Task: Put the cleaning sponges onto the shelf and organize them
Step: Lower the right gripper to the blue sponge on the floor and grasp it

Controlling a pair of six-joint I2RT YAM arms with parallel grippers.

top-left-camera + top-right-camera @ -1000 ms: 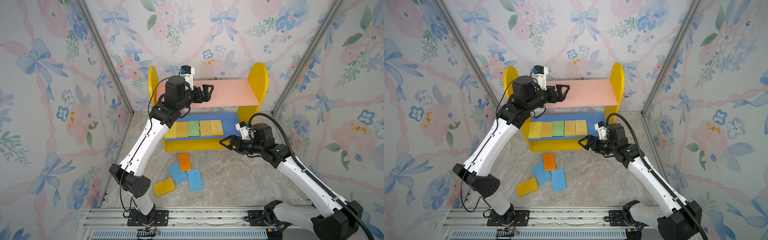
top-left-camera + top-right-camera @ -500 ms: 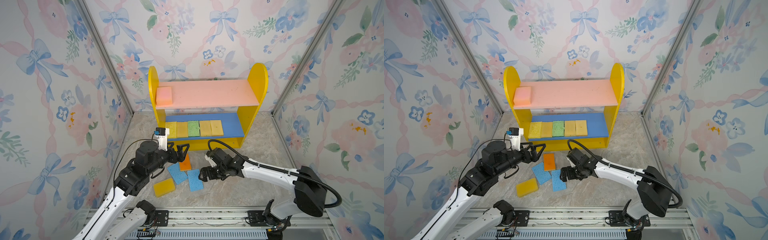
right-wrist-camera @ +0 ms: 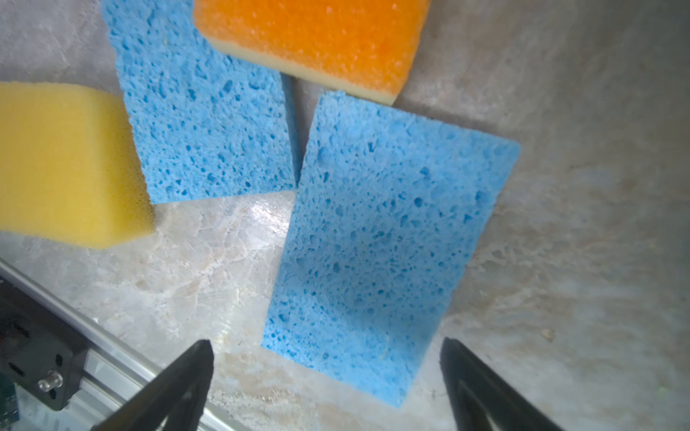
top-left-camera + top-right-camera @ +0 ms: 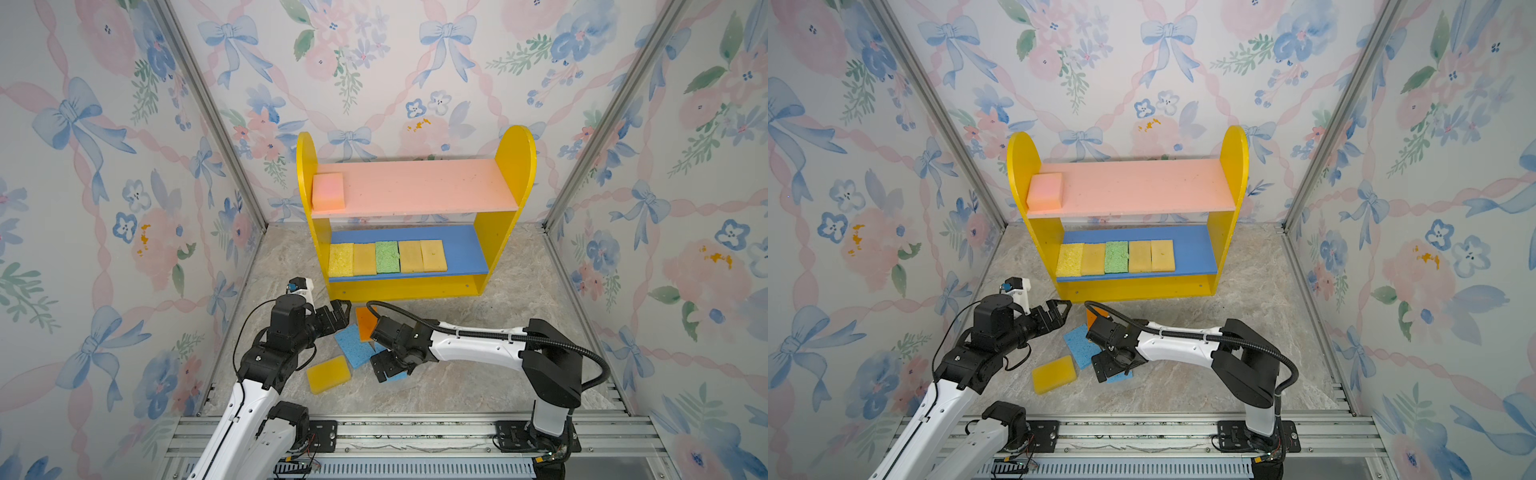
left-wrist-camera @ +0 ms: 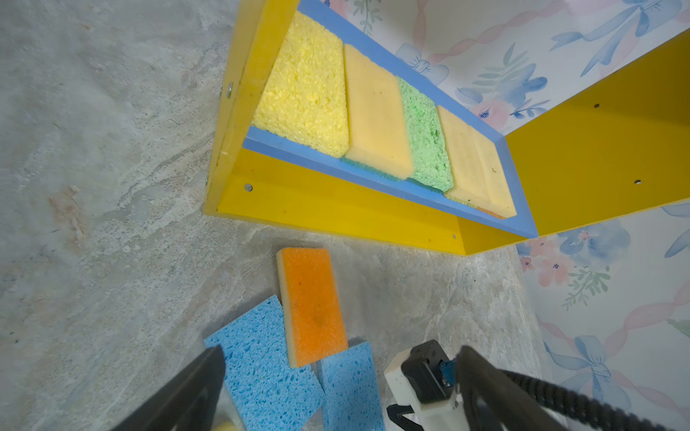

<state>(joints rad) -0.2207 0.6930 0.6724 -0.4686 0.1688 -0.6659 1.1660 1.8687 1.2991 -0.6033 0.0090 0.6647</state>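
A: Where's the target?
B: Blue sponge, flat on the worktop, lower centre in both top views, apart from the shelf. Right jaws wide & empty, the sponge's near end sits between them, not gripped. Left jaws also wide & empty, near the orange sponge
A: How'll it handle?
B: Prob v. light, soft, squashes easily; porous, so shouldn't slip. It's thin & lies flat, so I'd pinch across the short width, approx mid-length, tips right down at the worktop
A: Anything in the way?
B: Orange one looks to overlap its far corner & the 2nd blue sponge, so a lift may drag them
A: Do the views differ?
B: Yes. Right wrist cam shows the whole blue pad; top views hide most of it under the arm. Only top views show the pink sponge on the upper board, left end; five more line the lower board
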